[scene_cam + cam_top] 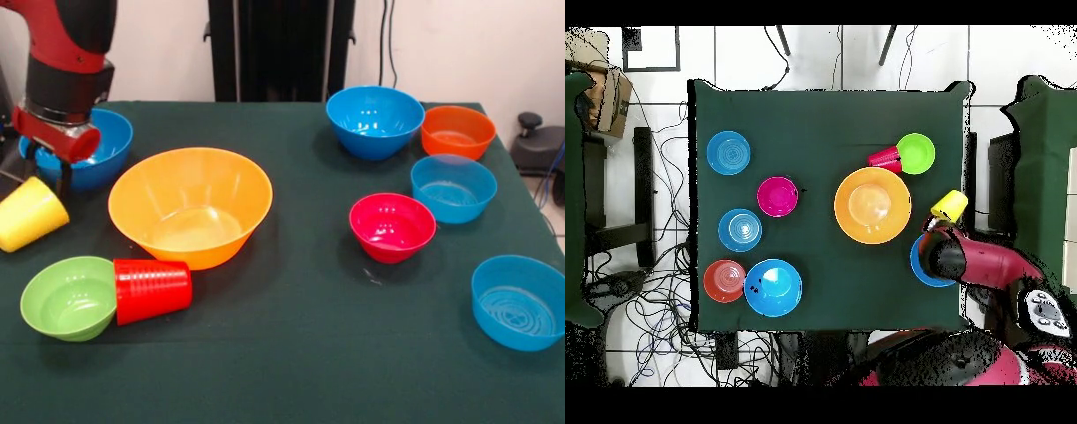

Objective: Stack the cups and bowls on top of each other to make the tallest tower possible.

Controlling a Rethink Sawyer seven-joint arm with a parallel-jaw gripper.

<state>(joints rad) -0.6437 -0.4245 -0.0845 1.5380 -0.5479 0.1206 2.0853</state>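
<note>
The big yellow-orange bowl (191, 205) (872, 205) stands upright on the dark green table (291, 353) (820, 130) with nothing stacked in it, and serves as the landmark here.

In the front view, the red cup (152, 290) (885, 158) lies on its side just below that bowl, its mouth touching the green bowl (69, 298) (916, 153) to its left. The yellow cup (30, 213) (949, 206) lies tilted to the left of the big bowl, at the table's edge. Behind it, a deep blue bowl (97, 146) (917, 268) sits up-left of the big bowl, partly hidden by the arm.

The gripper (53, 168) (937, 232) hangs over that blue bowl, close beside the yellow cup; its fingers are open.

To the right of the big bowl stands the pink-red bowl (392, 226) (777, 196). Farther right are a pale blue bowl (453, 187) (740, 229) and, lower, another pale blue bowl (519, 302) (728, 152). Up-right of the big bowl are the second deep blue bowl (374, 121) (773, 287) and the orange bowl (457, 132) (724, 280), which stand just beside each other.
</note>
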